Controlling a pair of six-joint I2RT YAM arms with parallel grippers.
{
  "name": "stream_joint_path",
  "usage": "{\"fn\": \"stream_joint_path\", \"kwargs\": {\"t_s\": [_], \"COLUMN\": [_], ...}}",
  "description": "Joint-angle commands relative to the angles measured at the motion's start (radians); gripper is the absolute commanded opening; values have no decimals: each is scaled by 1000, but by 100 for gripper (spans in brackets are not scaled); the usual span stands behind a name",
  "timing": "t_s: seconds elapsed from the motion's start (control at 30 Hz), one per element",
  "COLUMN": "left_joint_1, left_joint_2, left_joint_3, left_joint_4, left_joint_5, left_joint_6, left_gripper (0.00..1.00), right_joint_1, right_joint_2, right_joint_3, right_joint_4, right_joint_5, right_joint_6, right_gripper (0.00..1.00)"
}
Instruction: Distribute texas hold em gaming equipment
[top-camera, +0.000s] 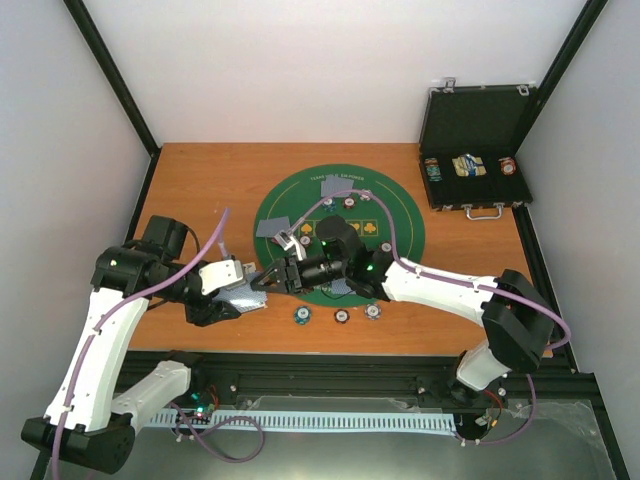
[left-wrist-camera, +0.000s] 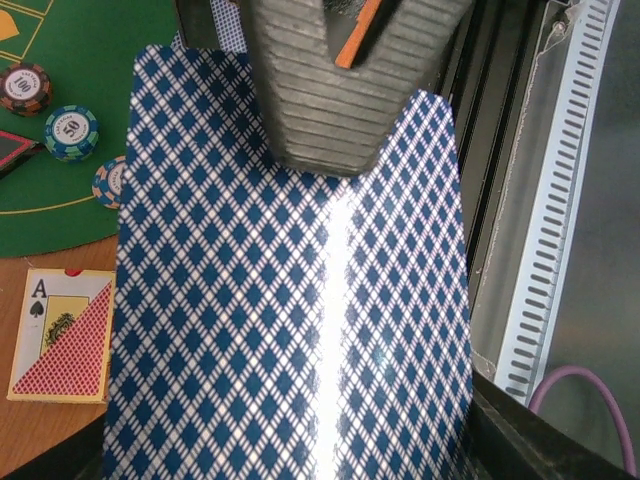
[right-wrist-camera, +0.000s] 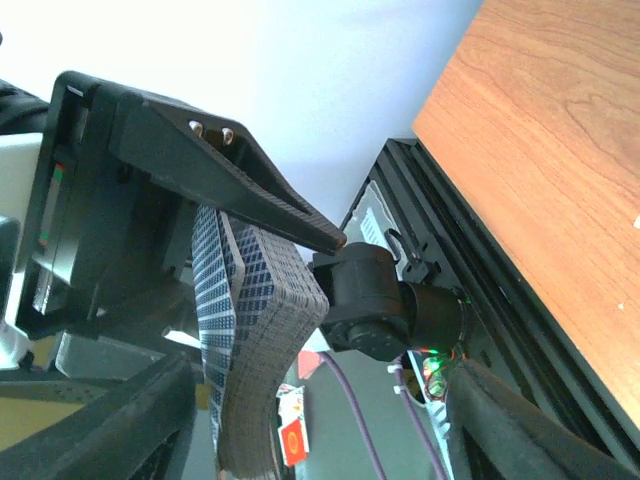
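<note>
My left gripper (top-camera: 232, 296) is shut on a deck of blue-checked playing cards (top-camera: 245, 293) and holds it over the table. The top card (left-wrist-camera: 290, 330) fills the left wrist view and hides the left fingers. My right gripper (top-camera: 268, 281) is open at the deck. One ribbed grey finger (left-wrist-camera: 318, 90) lies on the top card. In the right wrist view the bent deck (right-wrist-camera: 255, 350) stands between my wide-apart fingers (right-wrist-camera: 130, 425). Several cards (top-camera: 272, 227) lie face down on the green mat (top-camera: 400, 235). Three striped chips (top-camera: 342, 316) sit at its front rim.
An open black case (top-camera: 475, 150) with chips stands at the back right. A card box showing an ace (left-wrist-camera: 60, 335) lies on the wood beside the mat. A black rail and a white cable duct (left-wrist-camera: 560, 200) run along the front edge.
</note>
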Motion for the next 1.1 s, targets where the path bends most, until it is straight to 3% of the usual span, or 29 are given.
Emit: {"fn": "stream_joint_path", "kwargs": {"t_s": [0.0,0.47,0.93,1.07], "left_joint_1": [1,1,1,1], "left_joint_2": [-16,-14,-8,-10], "left_joint_3": [36,40,42,40], "left_joint_4": [-15,-21,-17,-16], "left_joint_5": [35,30,33,30], "left_joint_6": [28,28,25,23], "left_gripper": [11,11,11,11], "right_joint_1": [6,51,0,0], "right_joint_2": [-19,98,10,-8], "right_joint_3": [-3,73,14,6], "right_joint_4": [14,61,-54,-53], "right_joint_5": [-4,-33,6,9], "right_joint_6": [9,21,-43,-33], "right_gripper": [71,72,46,28]}}
